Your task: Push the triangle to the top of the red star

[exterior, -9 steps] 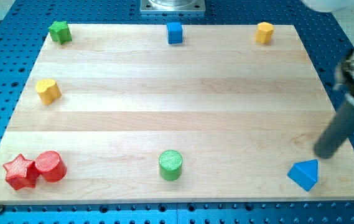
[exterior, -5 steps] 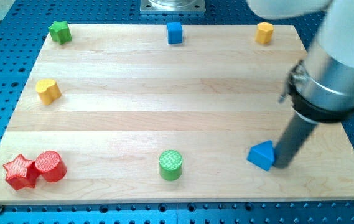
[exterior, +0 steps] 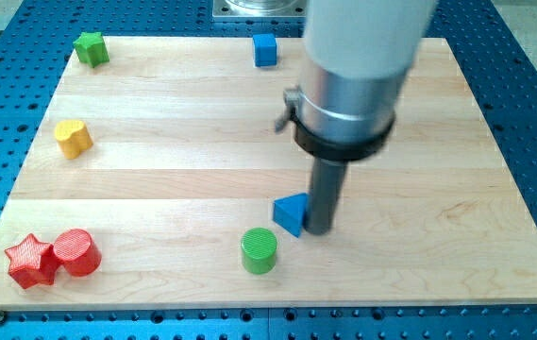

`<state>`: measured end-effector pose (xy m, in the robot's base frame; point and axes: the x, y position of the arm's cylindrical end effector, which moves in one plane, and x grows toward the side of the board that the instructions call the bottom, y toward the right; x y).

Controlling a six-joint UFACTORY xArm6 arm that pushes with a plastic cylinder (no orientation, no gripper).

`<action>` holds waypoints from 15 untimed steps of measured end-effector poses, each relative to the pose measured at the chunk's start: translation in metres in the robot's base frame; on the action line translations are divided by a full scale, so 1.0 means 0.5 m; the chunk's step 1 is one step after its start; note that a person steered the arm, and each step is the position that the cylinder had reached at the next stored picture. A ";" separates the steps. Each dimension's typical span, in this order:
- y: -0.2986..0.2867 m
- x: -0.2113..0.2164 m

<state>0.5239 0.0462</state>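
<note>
The blue triangle [exterior: 291, 212] lies on the wooden board, right of centre near the view's bottom. My tip [exterior: 318, 229] touches its right side. The red star [exterior: 29, 261] sits at the board's bottom left corner, far to the left of the triangle, with a red cylinder [exterior: 77, 251] touching its right side. The arm's wide body hides the board's upper right part.
A green cylinder [exterior: 259, 250] stands just below and left of the triangle. A yellow block [exterior: 73, 138] is at the left edge, a green block [exterior: 90, 46] at the top left corner, a blue cube [exterior: 265, 49] at the top middle.
My tip has moved left across the board's lower right part, pushing the blue triangle from the bottom right corner to just right of the green cylinder. The arm now hides the yellow block at top right.
</note>
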 end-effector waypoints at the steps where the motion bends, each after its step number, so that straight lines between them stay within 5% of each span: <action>1: -0.065 -0.036; 3: -0.172 -0.017; 5: -0.479 -0.018; 8: -0.611 -0.090; 11: -0.549 -0.024; 13: -0.441 -0.069; 15: -0.516 -0.009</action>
<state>0.5194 -0.2119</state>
